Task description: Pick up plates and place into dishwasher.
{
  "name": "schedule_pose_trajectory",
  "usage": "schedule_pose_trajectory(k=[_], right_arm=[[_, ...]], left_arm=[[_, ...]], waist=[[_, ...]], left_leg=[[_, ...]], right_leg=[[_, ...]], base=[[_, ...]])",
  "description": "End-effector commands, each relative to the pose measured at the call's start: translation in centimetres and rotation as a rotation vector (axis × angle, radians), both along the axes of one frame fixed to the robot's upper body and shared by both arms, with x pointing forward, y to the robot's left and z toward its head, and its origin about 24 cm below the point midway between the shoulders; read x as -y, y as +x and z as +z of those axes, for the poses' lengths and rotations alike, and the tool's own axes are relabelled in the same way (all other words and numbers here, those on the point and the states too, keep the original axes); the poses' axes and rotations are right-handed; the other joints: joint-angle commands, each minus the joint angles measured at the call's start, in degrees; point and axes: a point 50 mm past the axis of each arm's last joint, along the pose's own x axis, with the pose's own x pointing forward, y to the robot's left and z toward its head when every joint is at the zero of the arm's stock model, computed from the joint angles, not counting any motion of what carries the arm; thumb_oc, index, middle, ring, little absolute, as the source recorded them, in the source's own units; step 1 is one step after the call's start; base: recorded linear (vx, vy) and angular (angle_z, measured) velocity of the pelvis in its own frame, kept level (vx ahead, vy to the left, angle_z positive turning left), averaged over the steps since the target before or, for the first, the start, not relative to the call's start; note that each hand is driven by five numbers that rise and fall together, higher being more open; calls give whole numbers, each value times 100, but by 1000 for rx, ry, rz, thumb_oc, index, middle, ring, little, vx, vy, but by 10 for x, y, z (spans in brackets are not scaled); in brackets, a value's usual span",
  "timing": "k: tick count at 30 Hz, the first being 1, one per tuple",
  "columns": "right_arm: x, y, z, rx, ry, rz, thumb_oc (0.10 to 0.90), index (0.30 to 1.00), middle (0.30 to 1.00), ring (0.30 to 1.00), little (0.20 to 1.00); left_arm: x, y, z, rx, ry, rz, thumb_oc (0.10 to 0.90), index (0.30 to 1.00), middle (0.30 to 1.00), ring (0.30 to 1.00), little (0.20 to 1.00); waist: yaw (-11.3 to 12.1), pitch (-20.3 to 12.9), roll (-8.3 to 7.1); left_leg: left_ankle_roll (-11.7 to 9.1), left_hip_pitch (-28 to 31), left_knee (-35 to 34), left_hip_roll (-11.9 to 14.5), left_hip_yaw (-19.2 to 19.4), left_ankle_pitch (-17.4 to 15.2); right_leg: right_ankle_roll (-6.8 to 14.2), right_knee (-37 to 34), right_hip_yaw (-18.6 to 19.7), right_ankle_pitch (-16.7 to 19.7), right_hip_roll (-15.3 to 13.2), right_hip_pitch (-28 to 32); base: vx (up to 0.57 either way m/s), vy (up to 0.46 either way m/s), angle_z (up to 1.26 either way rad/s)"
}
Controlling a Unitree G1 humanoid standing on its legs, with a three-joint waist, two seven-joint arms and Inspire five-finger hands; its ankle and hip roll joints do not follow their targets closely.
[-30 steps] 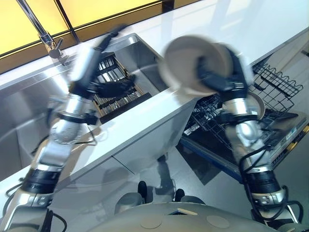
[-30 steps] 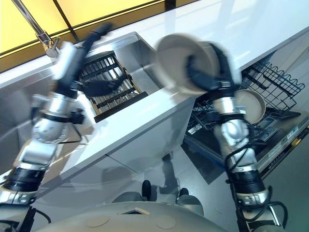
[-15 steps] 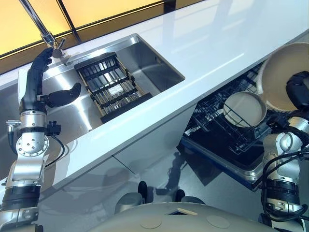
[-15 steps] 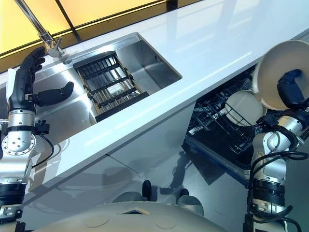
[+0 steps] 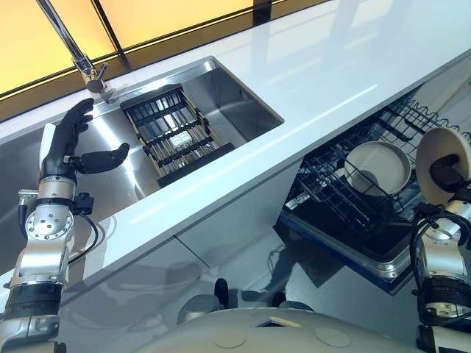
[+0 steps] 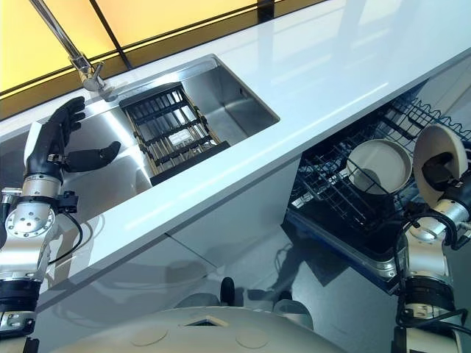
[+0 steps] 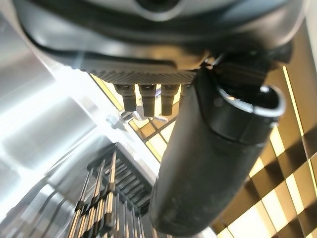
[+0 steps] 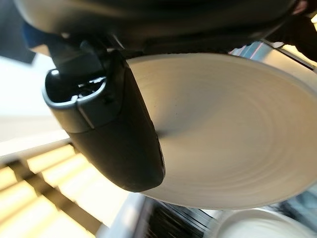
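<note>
At the far left the left hand (image 5: pixel 68 147) hangs over the steel sink (image 5: pixel 243 103), its fingers (image 6: pixel 62 118) straight and spread, the thumb stuck out sideways, holding nothing. Behind it the tap (image 5: pixel 77 55) rises at the sink's back edge, against the yellow-lit window panels (image 5: pixel 169 11). A dark slatted rack (image 5: pixel 173 132) sits across the middle of the sink, with bare steel basin on either side of it; the left hand is near the rack's left edge but apart from it.

The white counter (image 5: pixel 331 66) runs diagonally from the lower left to the upper right, and its front edge overhangs the open dishwasher. Below that edge the dishwasher's lower wire rack (image 5: pixel 346 198) is pulled out over the open door (image 5: pixel 353 246). One pale plate (image 5: pixel 379 168) already stands tilted in the rack, leaning among the wire tines.

Just right of it, the right hand (image 5: pixel 445 175) holds a second plate (image 5: pixel 444 163) on edge, thumb (image 8: pixel 114 134) pressed across its face and the fingers behind the rim, beside the rack's right end. The held plate is near the racked one but whether they touch cannot be told. Dark floor (image 5: pixel 309 272) lies open in front of the door.

No writing can be read
</note>
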Motion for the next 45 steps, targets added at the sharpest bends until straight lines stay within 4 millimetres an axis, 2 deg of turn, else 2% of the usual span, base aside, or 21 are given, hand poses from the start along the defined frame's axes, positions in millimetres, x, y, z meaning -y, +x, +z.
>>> schedule_pose_trajectory(k=[1,4,9,18,23,26,32,37,38,39,40,41,45], right_arm=[[3,34,89,145,-312,117,100,300,300,300,200],[2,45,97,98,-343,142,100,300,300,300,200],[-6,62,99,38,-364,180,100,300,300,300,200],[-20,82,86,-72,-349,238,100,300,300,300,200],[-30,88,88,-36,-340,277,100,300,300,300,200],[-30,85,75,-84,-307,282,100,300,300,300,200],[-12,72,31,-332,-113,204,100,300,300,300,200],[-8,69,7,-507,-17,188,100,300,300,300,200],[-10,70,3,-526,-7,201,166,356,356,356,266],[-13,70,-1,-548,-7,211,328,495,495,495,428],[-13,70,-2,-554,-7,215,385,545,545,545,485],[-15,71,-5,-567,-6,227,800,900,900,900,900],[-25,73,-8,-557,-14,274,800,900,900,900,900]], left_arm=[[4,23,69,279,50,-63,800,900,900,900,900],[9,27,80,318,55,-87,800,900,900,900,900],[12,30,89,354,58,-93,800,900,900,900,900],[21,31,77,324,33,-103,800,900,900,900,900],[24,30,67,297,16,-105,800,900,900,900,900],[24,27,60,275,11,-105,800,900,900,900,900],[27,25,53,236,4,-121,800,900,900,900,900],[32,28,50,214,5,-144,800,900,900,900,900],[32,28,50,209,5,-148,800,900,900,900,900],[33,29,49,204,7,-152,800,900,900,900,900],[34,29,49,202,7,-153,800,900,900,900,900],[34,29,48,197,5,-157,800,900,900,900,900],[35,29,45,182,2,-165,800,900,900,900,900]], waist=[[111,-44,-1],[161,136,51],[239,369,128],[330,507,253],[364,490,309],[366,446,299],[415,374,279],[455,394,291],[468,394,288],[478,396,283],[480,398,282],[485,388,277],[478,369,252]], left_leg=[[-129,10,415,-129,55,-750],[-186,-218,517,-122,-27,-678],[-262,-451,593,-101,-109,-574],[-341,-516,666,-68,-163,-488],[-345,-457,683,-64,-175,-485],[-336,-392,665,-69,-161,-488],[-348,-259,647,-65,-146,-484],[-370,-167,636,-60,-158,-461],[-369,-147,633,-60,-161,-454],[-366,-121,625,-62,-166,-450],[-366,-114,624,-63,-168,-449],[-367,-92,615,-62,-164,-449],[-354,-12,562,-64,-155,-441]], right_leg=[[-103,830,-93,-694,285,-398],[-141,926,-143,-705,263,-556],[-184,972,-195,-720,250,-680],[-197,1061,-275,-762,166,-685],[-182,1129,-290,-796,122,-643],[-168,1140,-291,-799,108,-595],[-157,1114,-324,-783,75,-448],[-156,1104,-332,-762,57,-344],[-153,1098,-334,-752,52,-318],[-152,1086,-337,-744,50,-287],[-151,1082,-337,-741,50,-278],[-145,1069,-343,-734,46,-253],[-126,1035,-335,-708,52,-186]], base=[[-59,-13,18],[-67,-18,25],[-34,-11,14],[34,25,14],[66,49,10],[76,33,4],[67,17,4],[44,21,1],[43,22,1],[34,15,2],[32,12,1],[0,0,0],[0,0,0]])
